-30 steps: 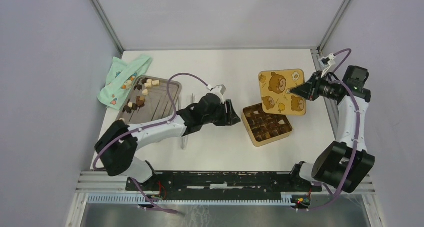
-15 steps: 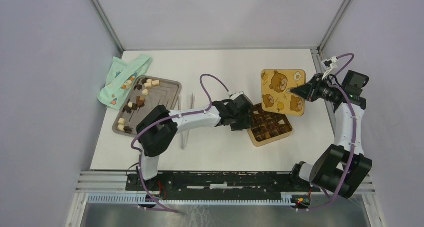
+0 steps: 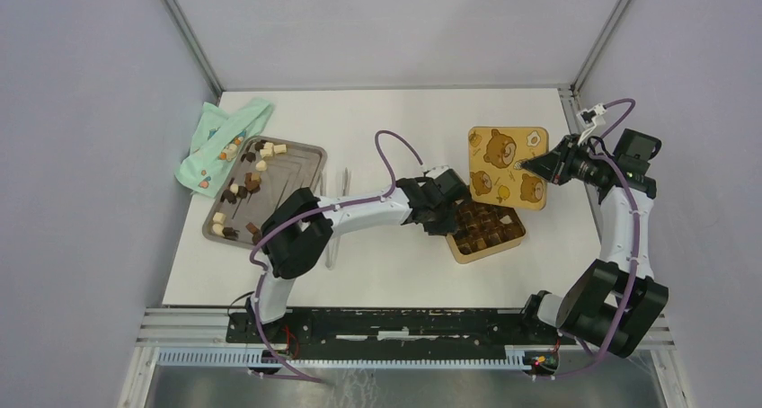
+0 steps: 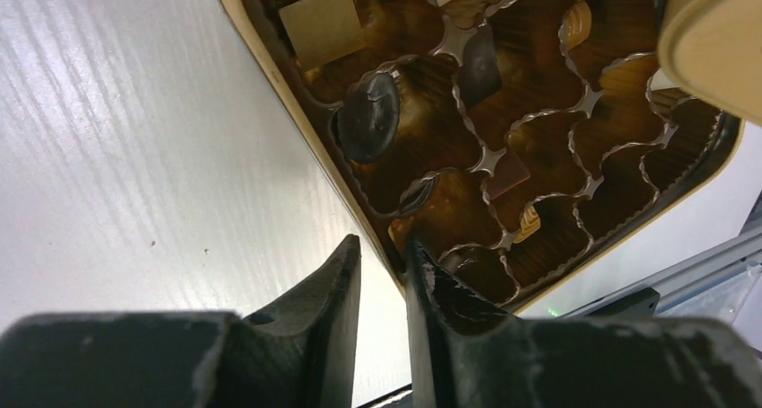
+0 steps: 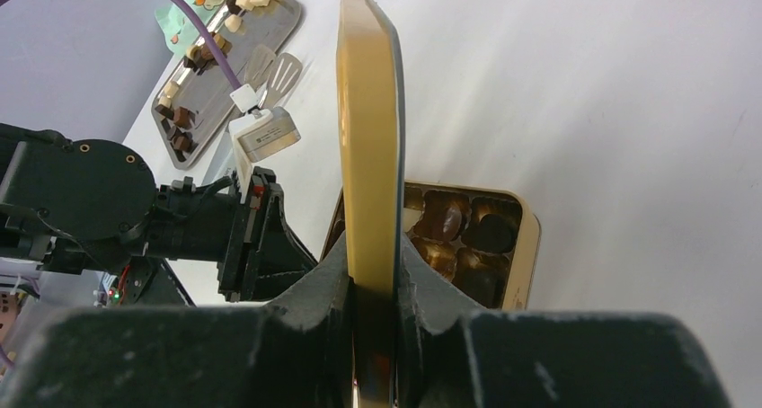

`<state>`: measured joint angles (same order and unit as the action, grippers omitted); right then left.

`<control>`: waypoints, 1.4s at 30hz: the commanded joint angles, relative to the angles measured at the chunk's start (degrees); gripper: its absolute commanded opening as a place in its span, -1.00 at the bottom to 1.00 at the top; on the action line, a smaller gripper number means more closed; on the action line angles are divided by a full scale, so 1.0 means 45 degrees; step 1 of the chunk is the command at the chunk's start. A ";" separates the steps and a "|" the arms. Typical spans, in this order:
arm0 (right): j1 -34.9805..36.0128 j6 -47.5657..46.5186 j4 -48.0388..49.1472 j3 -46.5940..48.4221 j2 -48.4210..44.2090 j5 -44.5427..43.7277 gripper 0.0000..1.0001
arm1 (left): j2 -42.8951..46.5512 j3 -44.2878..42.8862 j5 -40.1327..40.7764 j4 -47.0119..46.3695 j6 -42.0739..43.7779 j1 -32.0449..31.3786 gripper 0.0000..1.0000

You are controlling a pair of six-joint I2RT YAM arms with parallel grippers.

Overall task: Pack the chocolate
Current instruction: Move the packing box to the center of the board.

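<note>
Jaws L narrow at tin [image 4: 539,147] rim, grip unclear; jaws R clamp lid [image 5: 368,129]. Looks like bracing tin; nxt firm pinch, then more chocs [image 3: 243,185].

A white wood-grain table [image 3: 395,273] stands between plain lavender-grey walls [image 3: 81,156] framed by aluminium posts [image 3: 186,32].

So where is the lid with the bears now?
In the top view, the lid is at the right of the table, gripped at its edge by the right end effector, at the far side of the open tin.
</note>
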<state>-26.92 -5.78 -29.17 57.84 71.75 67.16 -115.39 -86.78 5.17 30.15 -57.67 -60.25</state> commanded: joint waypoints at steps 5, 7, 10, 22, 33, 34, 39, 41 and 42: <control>-0.0070 -0.0043 0.0211 -0.0008 -0.0552 0.0468 -0.98 | 0.0009 -0.0311 0.0477 0.1157 0.0995 0.0446 -0.49; -0.0059 -0.0043 0.0170 0.0026 -0.0543 0.0610 -0.98 | 0.0359 0.0192 0.0578 0.1114 0.1504 0.0799 -0.51; -0.0071 0.0029 0.0180 0.0075 -0.0553 0.1005 -0.98 | 0.0938 0.0723 0.0562 0.1067 0.2421 0.1390 -0.53; 0.0369 0.1237 0.0567 -0.1264 -0.0826 0.2969 -0.97 | 0.3462 0.2107 -0.1235 0.0284 0.6486 0.3834 -0.36; 0.2641 0.6752 0.5356 -0.3588 -0.1179 0.1611 -0.95 | 0.8794 0.5344 -0.1930 -0.2040 0.6493 0.5310 0.47; 0.2901 0.8429 0.7308 -0.4210 -0.1392 0.1181 -0.95 | 0.9306 0.5694 -0.2213 -0.2331 0.6166 0.5506 0.50; 0.4368 1.7074 1.7630 -0.7557 -0.1882 -0.1707 -0.92 | 1.1384 0.6720 -0.2764 -0.3525 0.4840 0.5673 0.57; 0.5206 1.7375 1.7405 -0.7658 -0.1555 -0.2487 -0.91 | 1.1914 0.6854 -0.2459 -0.3497 0.4614 0.5654 0.65; 0.5553 1.7800 1.7750 -0.7795 -0.1361 -0.2809 -0.90 | 1.2159 0.6921 -0.2184 -0.3367 0.4512 0.5664 0.71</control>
<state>-7.11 53.15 27.05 23.73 64.49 64.45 -64.88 -56.64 -4.95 19.16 -32.77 -34.57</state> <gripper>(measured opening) 0.195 0.812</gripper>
